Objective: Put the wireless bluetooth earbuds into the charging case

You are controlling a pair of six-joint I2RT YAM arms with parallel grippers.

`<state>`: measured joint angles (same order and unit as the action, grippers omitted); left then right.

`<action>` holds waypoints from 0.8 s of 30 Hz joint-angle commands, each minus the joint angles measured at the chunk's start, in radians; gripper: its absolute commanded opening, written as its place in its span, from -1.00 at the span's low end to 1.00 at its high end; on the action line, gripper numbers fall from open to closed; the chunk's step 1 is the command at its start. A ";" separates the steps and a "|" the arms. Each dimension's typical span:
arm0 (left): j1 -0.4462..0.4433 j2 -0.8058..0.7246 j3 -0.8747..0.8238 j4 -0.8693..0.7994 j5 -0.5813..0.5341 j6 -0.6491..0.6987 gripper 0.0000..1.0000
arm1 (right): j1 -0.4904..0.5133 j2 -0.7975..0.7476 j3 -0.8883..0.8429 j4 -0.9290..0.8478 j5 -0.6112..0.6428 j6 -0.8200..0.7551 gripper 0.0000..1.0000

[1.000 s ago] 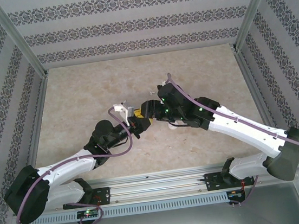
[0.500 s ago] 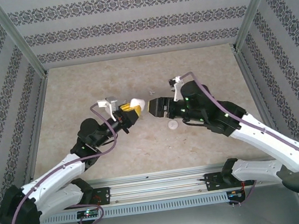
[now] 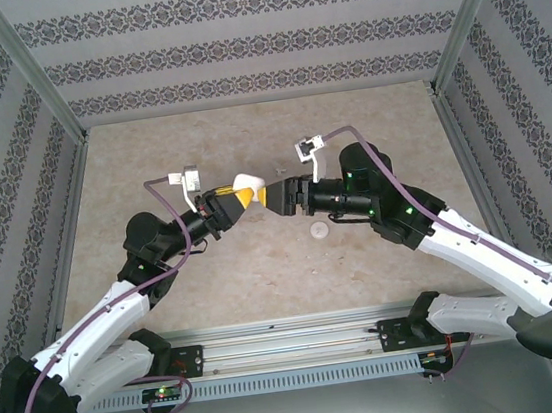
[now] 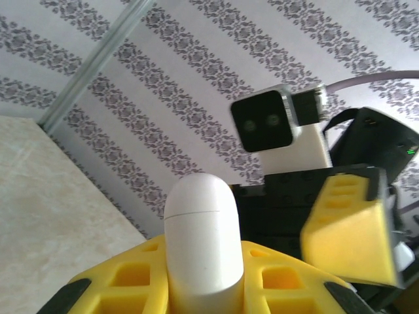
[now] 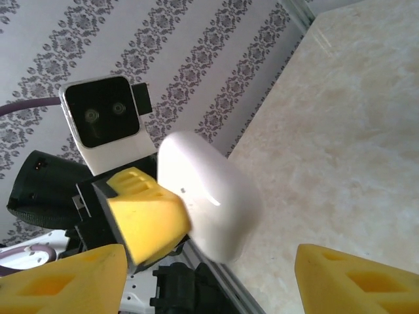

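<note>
Yellow-padded left gripper clamps the white charging case, raised over the worktop centre. Right gripper faces it, just beside, jaws spread wide. Flat white disc lies below, toward the near edge.

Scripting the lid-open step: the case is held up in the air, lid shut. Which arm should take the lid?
Right. The left gripper is shut on the case, holding it above the table, so it is busy. The right gripper is open and faces the case's free end from close by.
</note>
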<state>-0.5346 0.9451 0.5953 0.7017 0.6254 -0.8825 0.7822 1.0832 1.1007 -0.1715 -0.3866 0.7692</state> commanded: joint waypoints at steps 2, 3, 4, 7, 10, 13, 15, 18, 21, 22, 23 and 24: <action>0.010 -0.007 0.034 0.094 0.060 -0.083 -0.76 | -0.020 -0.005 -0.043 0.156 -0.082 0.050 0.27; 0.009 -0.010 0.035 0.099 0.063 -0.090 -0.76 | -0.023 -0.006 -0.047 0.170 -0.094 0.058 0.24; 0.010 -0.012 0.035 0.100 0.065 -0.095 -0.76 | -0.027 -0.004 -0.049 0.176 -0.107 0.063 0.21; 0.010 -0.012 0.036 0.110 0.071 -0.109 -0.76 | -0.028 0.002 -0.053 0.197 -0.145 0.075 0.10; 0.010 -0.011 0.037 0.123 0.077 -0.125 -0.76 | -0.030 0.015 -0.058 0.220 -0.169 0.089 -0.04; 0.010 -0.011 0.038 0.132 0.078 -0.137 -0.76 | -0.032 0.032 -0.060 0.244 -0.191 0.101 -0.20; 0.009 -0.010 0.041 0.132 0.081 -0.140 -0.76 | -0.032 0.043 -0.058 0.255 -0.203 0.103 -0.29; 0.011 -0.011 0.044 0.123 0.098 -0.144 -0.74 | -0.035 0.053 -0.057 0.262 -0.216 0.101 -0.43; 0.022 -0.016 0.051 0.099 0.128 -0.140 -0.61 | -0.045 0.052 -0.058 0.264 -0.227 0.089 -0.56; 0.031 -0.022 0.053 0.087 0.138 -0.135 -0.56 | -0.049 0.050 -0.057 0.257 -0.229 0.079 -0.59; 0.040 -0.027 0.055 0.072 0.147 -0.132 -0.53 | -0.057 0.048 -0.055 0.241 -0.232 0.068 -0.61; 0.052 -0.034 0.059 0.050 0.161 -0.125 -0.48 | -0.063 0.046 -0.049 0.219 -0.235 0.051 -0.63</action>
<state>-0.5079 0.9417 0.6151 0.7521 0.7155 -1.0161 0.7349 1.1305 1.0550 0.0521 -0.5926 0.8600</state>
